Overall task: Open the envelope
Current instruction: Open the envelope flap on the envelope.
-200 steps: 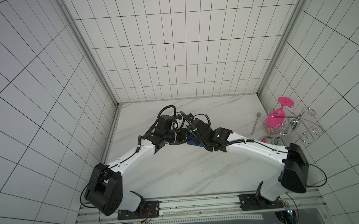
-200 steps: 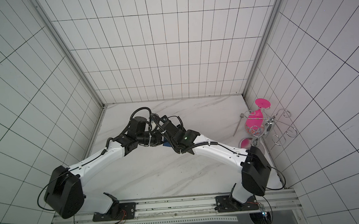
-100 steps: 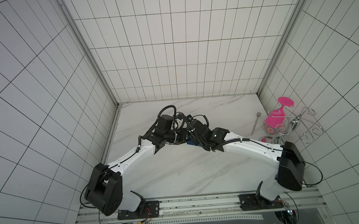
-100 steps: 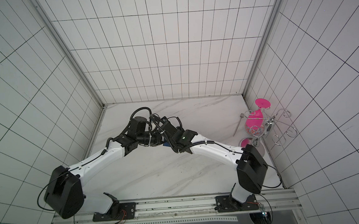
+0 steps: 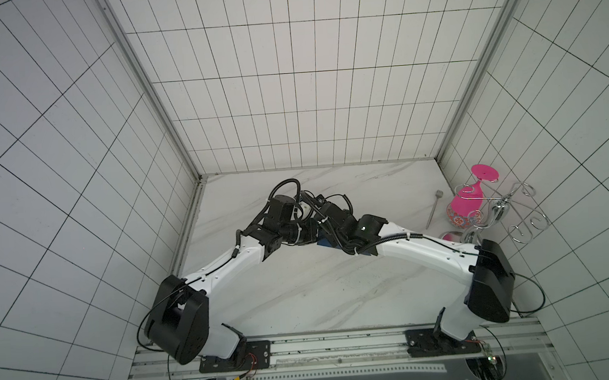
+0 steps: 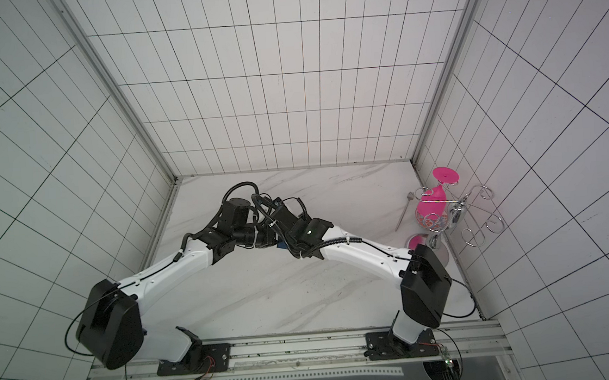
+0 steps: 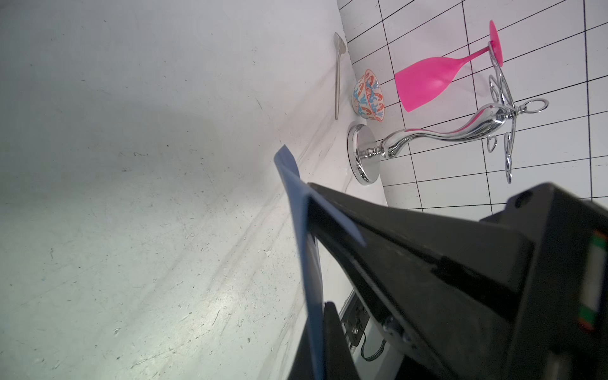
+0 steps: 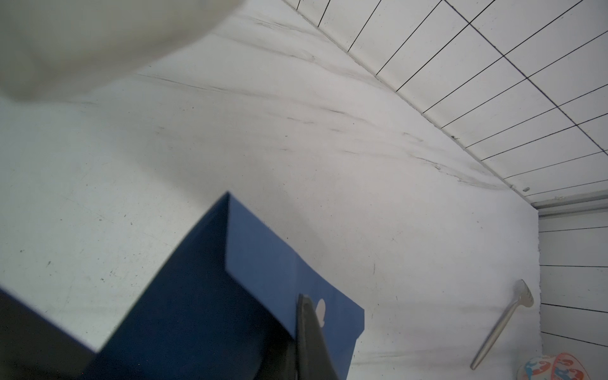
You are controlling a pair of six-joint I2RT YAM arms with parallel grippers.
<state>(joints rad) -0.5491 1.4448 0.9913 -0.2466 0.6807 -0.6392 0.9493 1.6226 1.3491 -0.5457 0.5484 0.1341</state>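
The envelope (image 8: pixel 197 312) is held up off the desk (image 8: pixel 296 131), over its middle, between the two arms. The left hand (image 7: pixel 311 210) is clenched on one edge of it. The right hand (image 8: pixel 304 306) is pinched shut on the flap (image 8: pixel 269 279), beside a small pale round mark (image 8: pixel 320 309). The grasping of the flap is judged done. Next, the flap would need to be peeled away from the body while the body is steadied. The paper is seen to be thin, dark blue and sharply creased at the fold.
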